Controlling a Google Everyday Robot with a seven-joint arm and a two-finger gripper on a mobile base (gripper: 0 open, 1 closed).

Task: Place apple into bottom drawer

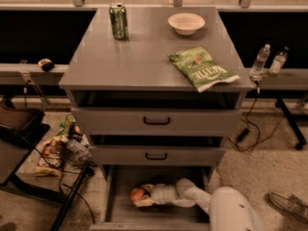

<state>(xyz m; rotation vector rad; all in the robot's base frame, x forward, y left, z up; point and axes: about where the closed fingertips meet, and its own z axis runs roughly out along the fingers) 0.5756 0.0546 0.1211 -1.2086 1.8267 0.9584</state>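
The apple (137,194) is small, round and red-orange. It sits low inside the open bottom drawer (120,215), toward its left side. The drawer is a wide shallow grey tray pulled out under the two upper drawers with black handles. My gripper (143,197) reaches in from the right at the end of the white arm (192,196) and is shut on the apple, close to the drawer floor. The arm's wide white base fills the lower right and hides part of the drawer's right side.
On the cabinet top (139,57) stand a green soda can (118,20), a white bowl (186,23) and a green chip bag (202,69). Snack bags and cables (62,146) lie on the floor to the left. Two water bottles (267,61) stand on the right.
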